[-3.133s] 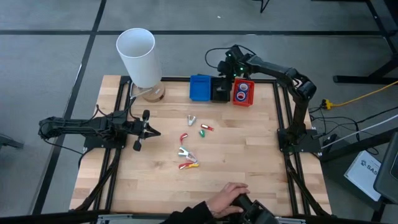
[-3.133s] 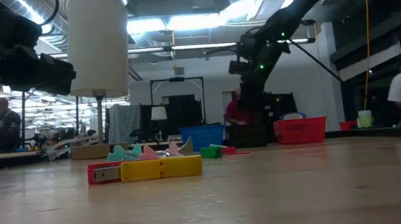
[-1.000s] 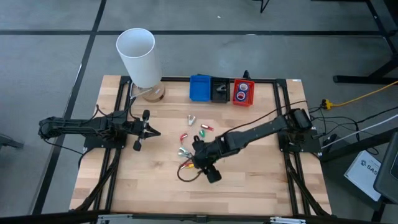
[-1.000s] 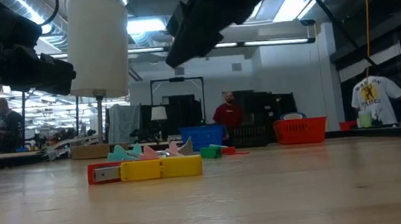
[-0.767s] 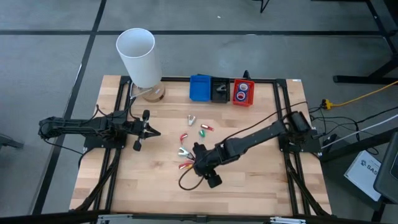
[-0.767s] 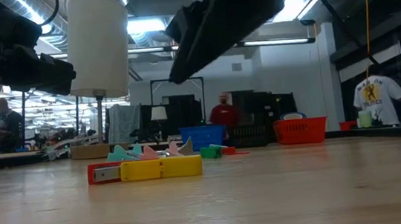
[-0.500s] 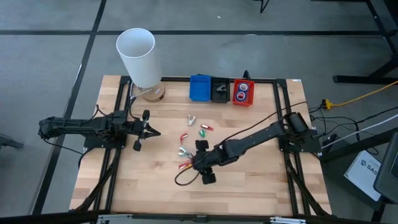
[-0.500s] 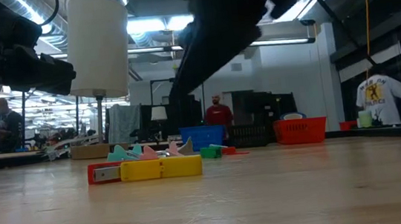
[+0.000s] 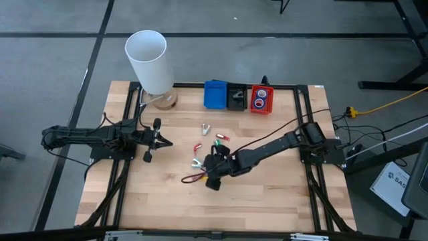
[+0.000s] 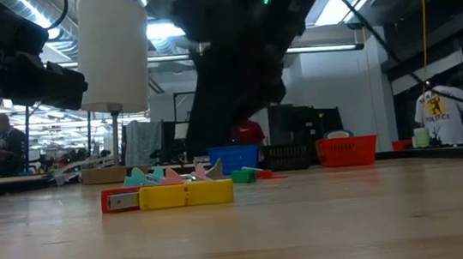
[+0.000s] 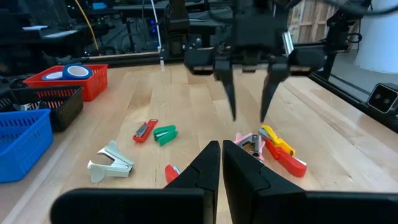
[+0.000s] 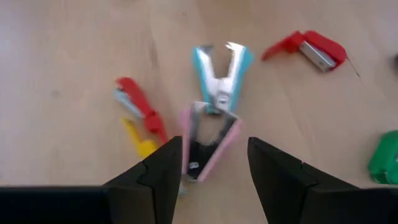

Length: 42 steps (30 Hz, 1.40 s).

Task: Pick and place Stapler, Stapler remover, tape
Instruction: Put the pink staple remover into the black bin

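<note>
Small staplers and staple removers lie in a loose cluster at mid-table. My right gripper hangs open over them, fingers pointing down. Its fingertips stand on either side of the pink staple remover without touching it. A teal remover, a red stapler and a yellow stapler lie beside it. Two blue tape rolls sit in the red bin; the pink and yellow rolls are out of view. My left gripper waits shut at the table's left.
Blue bin, black bin and red bin line the far edge. A tall white cylinder stands at the far left corner. A green stapler, a small red stapler and a pale remover lie farther off.
My right arm has drawn its gripper from the near side of the cluster toward the far edge and slightly left, until it stands over the pink remover. Its loose cable trails along behind. The staplers and removers lie as before.
</note>
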Each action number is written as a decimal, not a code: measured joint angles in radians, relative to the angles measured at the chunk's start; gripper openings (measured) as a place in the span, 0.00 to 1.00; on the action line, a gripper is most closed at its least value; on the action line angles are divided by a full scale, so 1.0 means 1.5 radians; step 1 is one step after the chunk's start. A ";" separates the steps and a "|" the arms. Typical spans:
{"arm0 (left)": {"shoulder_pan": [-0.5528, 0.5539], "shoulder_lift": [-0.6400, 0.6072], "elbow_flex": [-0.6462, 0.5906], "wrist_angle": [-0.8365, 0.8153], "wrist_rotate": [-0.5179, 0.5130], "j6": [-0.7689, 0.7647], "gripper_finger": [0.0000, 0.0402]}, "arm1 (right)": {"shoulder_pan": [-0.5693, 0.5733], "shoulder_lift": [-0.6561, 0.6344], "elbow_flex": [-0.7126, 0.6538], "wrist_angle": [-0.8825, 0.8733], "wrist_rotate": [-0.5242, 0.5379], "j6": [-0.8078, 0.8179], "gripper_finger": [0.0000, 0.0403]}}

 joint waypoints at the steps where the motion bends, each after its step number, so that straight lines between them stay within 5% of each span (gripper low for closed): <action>1: 0.000 0.000 0.000 0.000 0.000 0.000 0.04 | -0.002 0.007 0.000 0.009 0.001 0.000 0.46; 15: 0.000 0.000 0.000 0.000 0.000 0.000 0.04 | -0.015 0.058 0.000 0.077 0.027 0.156 0.41; 32: 0.000 0.000 0.000 0.000 0.000 0.000 0.04 | -0.027 0.058 0.000 0.074 -0.018 0.108 0.24; 42: 0.000 0.000 0.000 0.000 0.000 0.000 0.04 | -0.028 0.058 0.001 0.066 -0.030 0.067 0.03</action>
